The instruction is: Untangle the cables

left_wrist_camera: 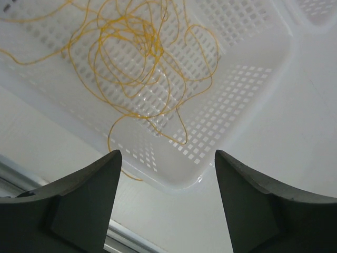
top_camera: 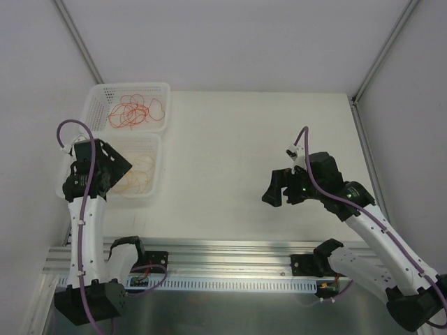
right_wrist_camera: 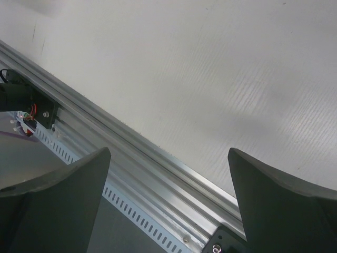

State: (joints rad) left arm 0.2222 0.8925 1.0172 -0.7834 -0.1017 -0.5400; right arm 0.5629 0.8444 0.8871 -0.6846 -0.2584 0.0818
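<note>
A tangle of thin yellow cable lies in the near white basket; from above it shows as pale loops. A tangle of red-orange cable lies in the far white basket. My left gripper hovers over the near basket's left side. It is open and empty, above the basket's near corner. My right gripper is open and empty, above bare table at the right. It is far from both baskets.
The two baskets stand end to end at the table's left edge. An aluminium rail runs along the near edge and also shows in the right wrist view. Enclosure walls stand on the left, the back and the right.
</note>
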